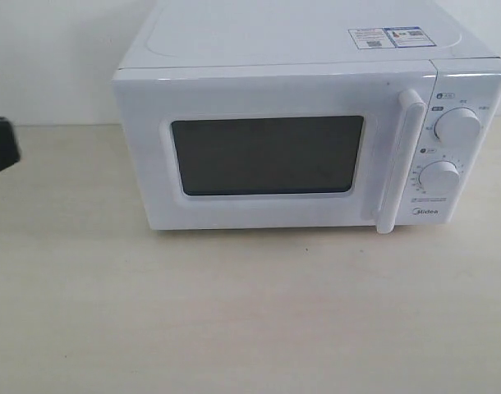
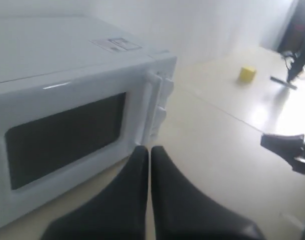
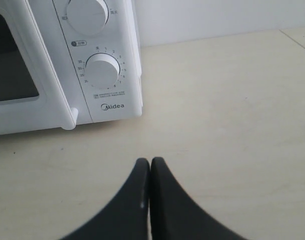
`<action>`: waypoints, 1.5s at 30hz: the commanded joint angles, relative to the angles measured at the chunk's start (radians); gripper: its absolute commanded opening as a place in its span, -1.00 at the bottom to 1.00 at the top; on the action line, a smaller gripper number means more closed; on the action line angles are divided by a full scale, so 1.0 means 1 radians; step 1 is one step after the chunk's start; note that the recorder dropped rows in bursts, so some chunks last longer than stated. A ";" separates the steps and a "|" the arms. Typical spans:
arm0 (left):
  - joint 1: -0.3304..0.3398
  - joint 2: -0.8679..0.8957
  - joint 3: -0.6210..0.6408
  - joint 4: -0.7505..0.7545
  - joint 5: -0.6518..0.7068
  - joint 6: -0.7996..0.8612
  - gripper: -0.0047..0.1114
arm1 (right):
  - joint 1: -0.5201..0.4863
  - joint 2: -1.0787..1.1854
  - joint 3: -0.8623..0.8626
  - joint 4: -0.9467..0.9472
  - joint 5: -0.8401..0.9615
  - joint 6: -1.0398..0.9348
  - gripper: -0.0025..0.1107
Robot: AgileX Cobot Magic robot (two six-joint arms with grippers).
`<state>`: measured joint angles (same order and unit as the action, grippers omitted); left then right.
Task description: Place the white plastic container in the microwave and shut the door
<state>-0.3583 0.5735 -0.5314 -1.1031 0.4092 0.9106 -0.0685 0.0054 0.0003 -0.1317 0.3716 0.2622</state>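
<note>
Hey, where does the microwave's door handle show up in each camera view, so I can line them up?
Exterior view: door handle, upright bar right of centre, between the window and the dials.
Left wrist view: door handle, pale bar just past one end of the window.
Right wrist view: door handle, slanted bar between the window and the dials.
Shared landmark: the dark window, next to the handle in all three.

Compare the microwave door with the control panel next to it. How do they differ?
The door is wide; the control panel is a narrow strip on its handle side. The door has a dark window and a vertical bar handle; the control panel carries an upper dial, a lower dial and the Midea logo. Shared: both are white and face front, with the door shut.
</note>
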 commanded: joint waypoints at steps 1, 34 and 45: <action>0.091 -0.187 0.153 -0.159 -0.086 -0.006 -0.85 | -0.003 -0.005 0.000 -0.003 -0.001 -0.001 -0.96; 0.314 -0.574 0.319 -0.216 -0.077 0.062 -0.85 | -0.003 -0.005 0.000 -0.003 -0.001 -0.001 -0.96; 0.314 -0.574 0.321 0.571 -0.129 -0.558 -0.85 | -0.003 -0.005 0.000 -0.003 -0.001 -0.001 -0.96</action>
<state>-0.0477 0.0022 -0.2170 -0.8849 0.2827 0.6817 -0.0685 0.0054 0.0003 -0.1317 0.3716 0.2622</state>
